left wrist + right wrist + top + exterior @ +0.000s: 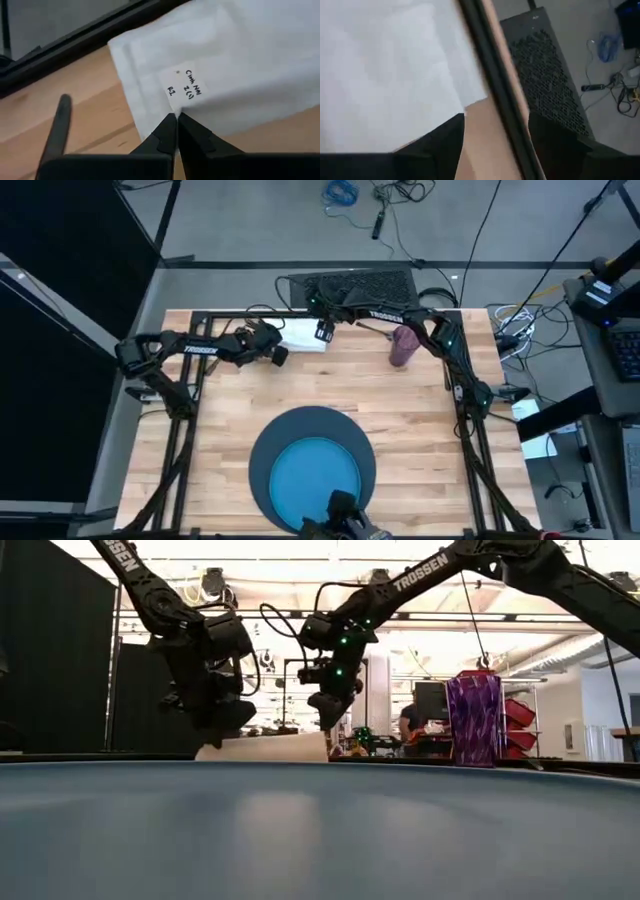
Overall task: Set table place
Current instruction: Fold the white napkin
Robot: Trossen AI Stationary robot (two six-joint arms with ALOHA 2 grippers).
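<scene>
Blue plate [315, 472] on mat [262, 455]; cup [404, 346] beside napkin [303, 337].

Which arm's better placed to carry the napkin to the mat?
Left, probably. Its gripper is shut on the napkin edge; the right gripper sits at the far end, grip unclear.

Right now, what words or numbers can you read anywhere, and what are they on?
"TROSSEN" on the left arm, seen from above.
"TROSSEN" on the right arm, also readable in the low view.
Handwriting on a small label on the white napkin: too blurred to read surely.
</scene>
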